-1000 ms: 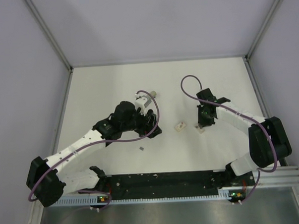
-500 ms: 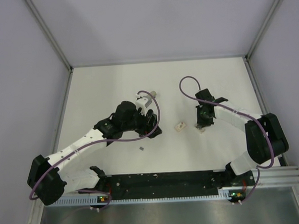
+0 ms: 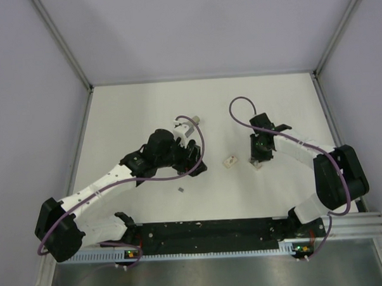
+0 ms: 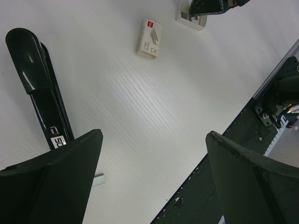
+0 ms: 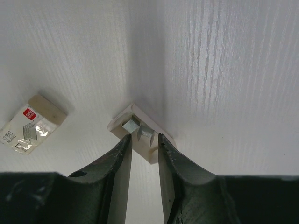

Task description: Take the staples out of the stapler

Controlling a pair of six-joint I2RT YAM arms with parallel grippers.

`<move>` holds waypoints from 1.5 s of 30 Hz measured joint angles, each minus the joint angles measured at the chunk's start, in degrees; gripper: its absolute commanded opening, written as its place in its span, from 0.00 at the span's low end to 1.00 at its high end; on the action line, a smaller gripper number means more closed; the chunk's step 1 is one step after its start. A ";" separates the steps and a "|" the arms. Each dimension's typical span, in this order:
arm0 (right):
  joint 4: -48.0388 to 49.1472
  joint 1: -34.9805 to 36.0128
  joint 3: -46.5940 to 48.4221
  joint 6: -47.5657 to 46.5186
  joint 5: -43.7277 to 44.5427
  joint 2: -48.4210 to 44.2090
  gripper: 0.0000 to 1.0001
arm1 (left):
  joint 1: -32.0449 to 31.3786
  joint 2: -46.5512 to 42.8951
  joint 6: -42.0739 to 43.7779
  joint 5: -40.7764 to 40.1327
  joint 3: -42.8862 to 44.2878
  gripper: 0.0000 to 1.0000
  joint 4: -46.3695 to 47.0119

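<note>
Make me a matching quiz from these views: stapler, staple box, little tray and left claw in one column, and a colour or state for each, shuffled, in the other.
Column one
1. stapler
2. box
3. tray
4. left claw

Column two
A. wide open, holding nothing
B. red label on top
C. black and glossy, lying on the table
D. silver staples inside

Pairs: 1-C, 2-B, 3-D, 4-A

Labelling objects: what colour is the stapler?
The stapler is glossy black, with a white label; best seen from the left wrist.
</note>
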 measured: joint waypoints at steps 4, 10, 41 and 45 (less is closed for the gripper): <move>-0.04 0.02 0.00 0.00 0.04 -0.83 0.29 | 0.00 0.00 0.00 0.00 0.00 0.98 0.00; -0.04 0.02 0.00 0.00 0.35 -1.05 0.25 | 0.00 0.00 0.00 0.00 0.00 0.98 0.00; -0.72 1.90 0.00 0.02 4.94 0.13 0.14 | 0.00 0.00 0.00 0.00 0.00 0.98 0.00; -0.83 2.12 0.00 0.04 5.01 0.59 0.14 | 0.00 0.00 0.00 0.00 0.00 0.99 0.00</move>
